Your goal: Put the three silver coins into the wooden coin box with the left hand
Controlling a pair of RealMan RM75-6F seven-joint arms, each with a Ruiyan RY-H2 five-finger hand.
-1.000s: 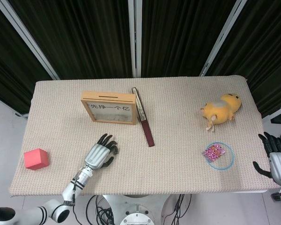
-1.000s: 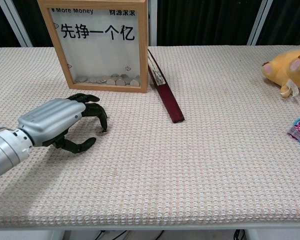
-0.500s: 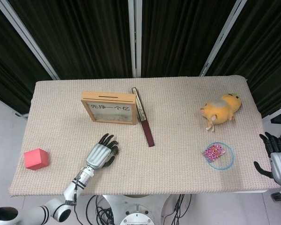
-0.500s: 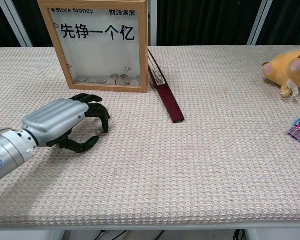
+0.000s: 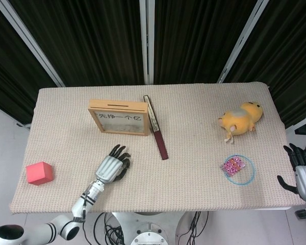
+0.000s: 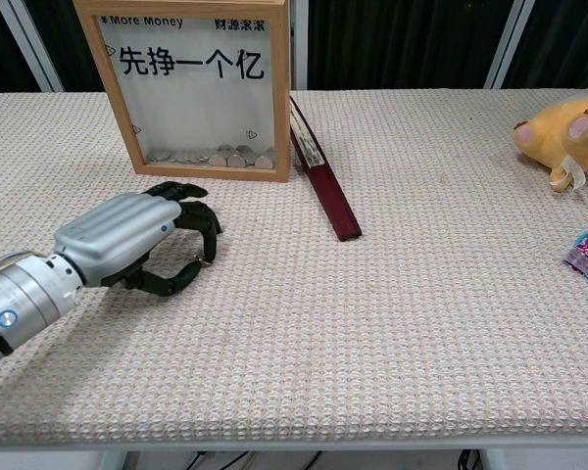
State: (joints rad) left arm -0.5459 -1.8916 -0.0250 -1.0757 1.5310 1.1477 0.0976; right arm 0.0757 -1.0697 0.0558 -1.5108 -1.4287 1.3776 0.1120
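Your left hand (image 6: 137, 240) curls over a thin, slippery coin (image 6: 205, 260); whether it pinches it, I cannot tell, so grip the rim.

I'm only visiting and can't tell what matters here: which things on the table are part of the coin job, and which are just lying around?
Part of the job:
- wooden coin box, coins lying in its bottom
- left hand, fingertips down on the cloth before the box

Lying about:
- red cube
- dark red folding fan
- yellow plush toy
- blue ring around a pink packet
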